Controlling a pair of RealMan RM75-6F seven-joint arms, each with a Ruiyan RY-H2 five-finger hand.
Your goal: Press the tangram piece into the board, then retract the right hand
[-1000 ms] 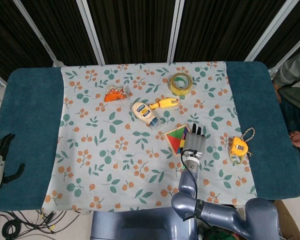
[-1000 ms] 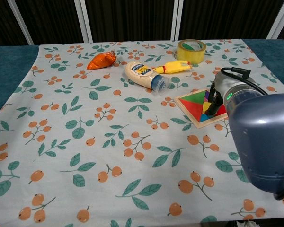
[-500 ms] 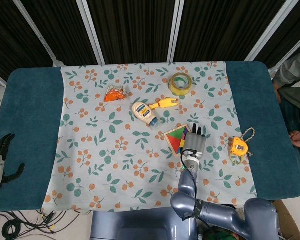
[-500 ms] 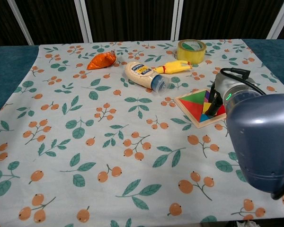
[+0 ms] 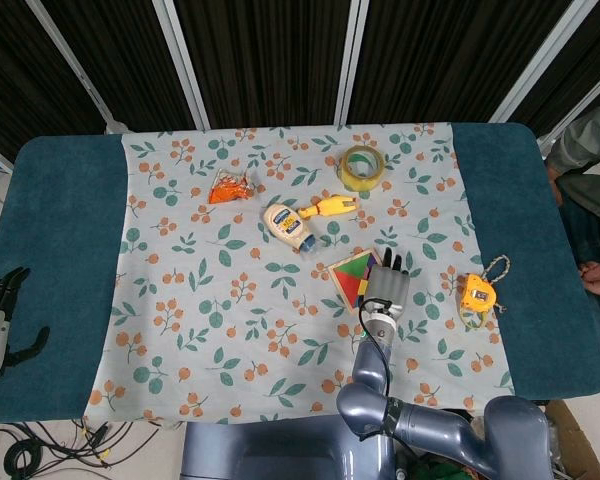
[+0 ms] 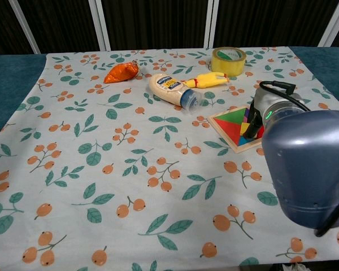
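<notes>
Tangram board (image 5: pixel 353 277) lying flat on the floral cloth (image 5: pixel 200 300), its right half beneath the right hand (image 5: pixel 388 286); fingers laid out over the pieces, grasp impossible to tell; squeeze bottle (image 5: pixel 288 225) label unreadable.

Under the dark, matt fingers (image 5: pixel 388 262) of the right hand (image 5: pixel 386 287) lies the tangram board (image 6: pixel 231 126), its pale wooden frame holding smooth, flatly painted pieces. Beneath it a thin matt printed cloth (image 5: pixel 230 300) covers the bench (image 5: pixel 50 240), whose bare ends look like napped teal fabric. Beyond the fingers, the tape roll (image 5: pixel 361 167) is glossy, translucent yellow.
</notes>
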